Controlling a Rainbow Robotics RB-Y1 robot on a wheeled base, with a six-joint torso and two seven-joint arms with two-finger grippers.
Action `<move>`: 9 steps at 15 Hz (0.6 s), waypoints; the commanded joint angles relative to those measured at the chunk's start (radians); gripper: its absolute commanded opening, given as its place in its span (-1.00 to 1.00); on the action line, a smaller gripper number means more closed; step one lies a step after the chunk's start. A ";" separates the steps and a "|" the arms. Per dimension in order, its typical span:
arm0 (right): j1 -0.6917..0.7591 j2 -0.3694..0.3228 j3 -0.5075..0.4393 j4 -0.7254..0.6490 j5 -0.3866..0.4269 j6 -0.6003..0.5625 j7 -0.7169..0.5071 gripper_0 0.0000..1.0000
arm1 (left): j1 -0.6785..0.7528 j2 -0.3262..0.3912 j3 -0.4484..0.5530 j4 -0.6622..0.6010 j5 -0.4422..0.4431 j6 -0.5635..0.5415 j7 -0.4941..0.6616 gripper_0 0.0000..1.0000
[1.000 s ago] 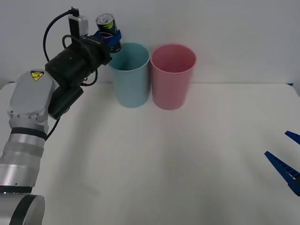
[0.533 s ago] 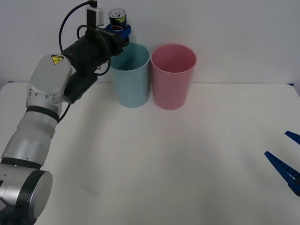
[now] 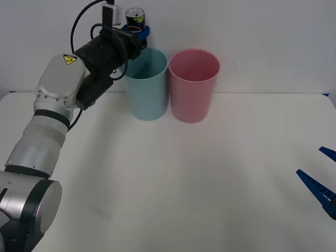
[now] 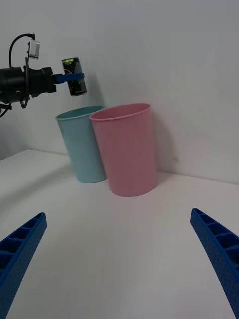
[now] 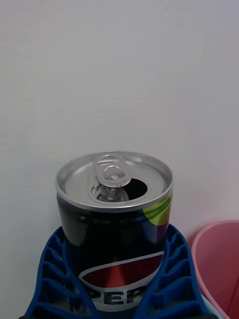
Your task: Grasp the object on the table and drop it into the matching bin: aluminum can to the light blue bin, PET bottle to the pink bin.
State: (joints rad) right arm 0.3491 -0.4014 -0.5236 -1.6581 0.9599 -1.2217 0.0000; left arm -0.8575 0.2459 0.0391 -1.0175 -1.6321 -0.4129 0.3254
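One aluminum can (image 3: 135, 17), dark with a silver opened top and a yellow-green mark on the label, is up in the air and upright, clamped between the blue ribbed fingers (image 5: 50, 279) of the left gripper (image 3: 137, 32). It sits above the light blue bin (image 3: 147, 84), toward the bin's left-rear rim rather than over the middle of the mouth; the right wrist view puts the can (image 4: 74, 76) above and somewhat off to one side of that bin (image 4: 83, 144), so exact centring can't be told. The pink bin (image 3: 193, 85) stands just beside the light blue one, rims near touching, both on the white table (image 3: 173, 184). Step in hand, judged: final positioning before the drop. To do it well, carry the can a bit further over the open mouth so its whole footprint is inside the rim, keep it upright, don't drift toward the pink bin, then part the fingers cleanly. The can is far narrower than the bin, so there's margin, but a release from over the rim could clip the edge and bounce out, or tip the light bin. Lowering slightly first would cut the bounce. The right gripper (image 3: 321, 184) is parked low at the table's right edge, its fingers (image 4: 20, 244) spread wide and holding nothing, well clear of the bins.
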 commanded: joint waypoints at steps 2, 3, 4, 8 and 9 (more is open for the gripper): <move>0.000 0.000 0.000 0.000 0.000 0.000 0.000 1.00 | 0.000 0.001 -0.001 -0.001 0.003 -0.001 0.000 -1.00; 0.000 0.000 0.000 0.000 0.000 0.000 0.000 1.00 | 0.000 0.001 -0.001 -0.001 0.001 -0.001 -0.005 -0.50; 0.000 0.000 0.000 0.000 0.000 0.000 0.000 1.00 | 0.000 0.001 -0.002 -0.001 0.000 0.000 -0.009 1.00; 0.000 0.000 0.000 0.000 0.000 0.000 0.000 1.00 | 0.002 0.001 -0.007 -0.001 0.014 -0.001 -0.029 1.00; 0.000 0.000 0.000 0.000 0.000 0.000 0.000 1.00 | 0.002 0.003 -0.007 -0.001 0.021 -0.001 -0.031 1.00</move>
State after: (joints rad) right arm 0.3491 -0.4014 -0.5236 -1.6581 0.9599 -1.2217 0.0000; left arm -0.8565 0.2474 0.0322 -1.0183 -1.6169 -0.4138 0.2960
